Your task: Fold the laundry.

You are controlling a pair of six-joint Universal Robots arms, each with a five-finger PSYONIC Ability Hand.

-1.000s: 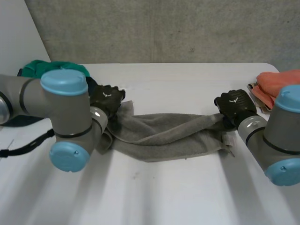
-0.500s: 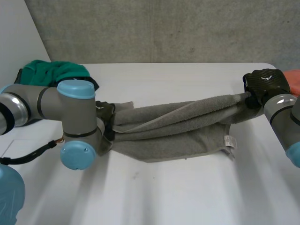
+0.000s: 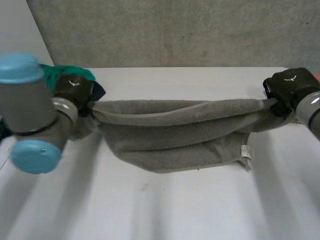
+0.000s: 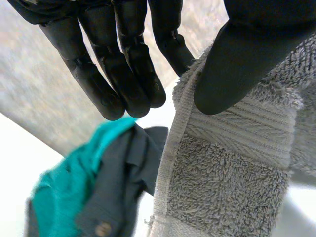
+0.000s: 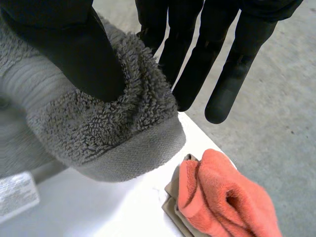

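the towel (image 3: pixel 170 131) is stretched over the bench (image 3: pixel 175 205) between the left hand (image 3: pixel 74 91) and the right hand (image 3: pixel 286 88). each thumb pinches an end against straight fingers (image 4: pixel 123 74). the grips look shallow, so pulling harder could slip a corner free.

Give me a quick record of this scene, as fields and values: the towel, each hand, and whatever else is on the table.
cloth: grey towel, stretched between both hands, lower part sagging onto the white table
left hand: thumb and fingers pinch one end of the towel
right hand: thumb and fingers pinch the opposite end
near left hand: green cloth with a dark garment
near right hand: orange cloth
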